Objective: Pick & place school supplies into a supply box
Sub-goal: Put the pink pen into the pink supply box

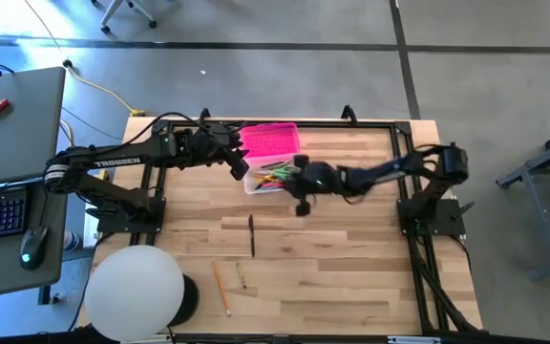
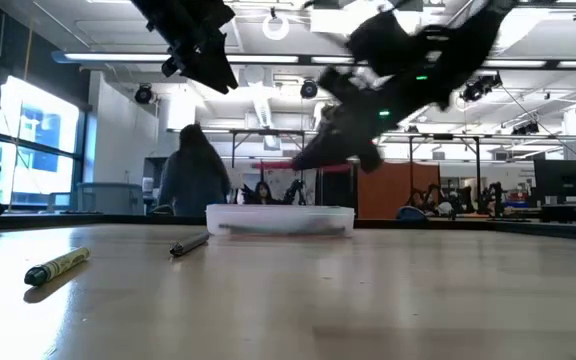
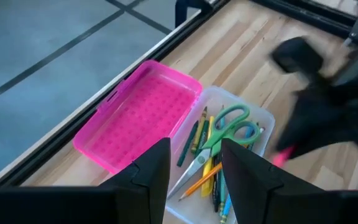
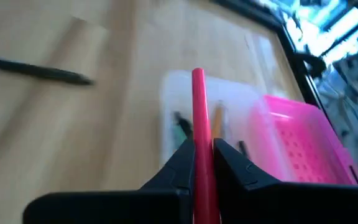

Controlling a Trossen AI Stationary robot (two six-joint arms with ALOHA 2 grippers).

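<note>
The supply box's clear base [image 1: 267, 178] lies open on the table, with its pink dotted lid [image 1: 271, 140] hinged back on the far side. Inside the base are green-handled scissors [image 3: 227, 127] and several pens and pencils [image 3: 205, 163]. My right gripper [image 4: 199, 146], over the right part of the box, is shut on a pink pen [image 4: 198, 102]. My left gripper [image 3: 194, 168] is open and hovers above the box's left end, touching nothing. On the wood nearer me lie a black pen [image 1: 252, 235], a pencil [image 1: 221, 288] and a yellowish marker [image 1: 241, 277]. My right gripper pinches the pink pen's shaft [image 4: 198, 118] between its two fingers. The pen runs along the fingers and sticks out past their tips over the box. It is lifted clear of the table, as the pink pen [image 2: 308, 166] in the low view shows.
A white round lamp [image 1: 134, 291] stands over the table's near left corner. A black metal frame [image 1: 404, 129] runs along the table's edges. A desk with a keyboard and mouse [image 1: 8, 220] stands to the left. People [image 2: 193, 170] are in the room behind.
</note>
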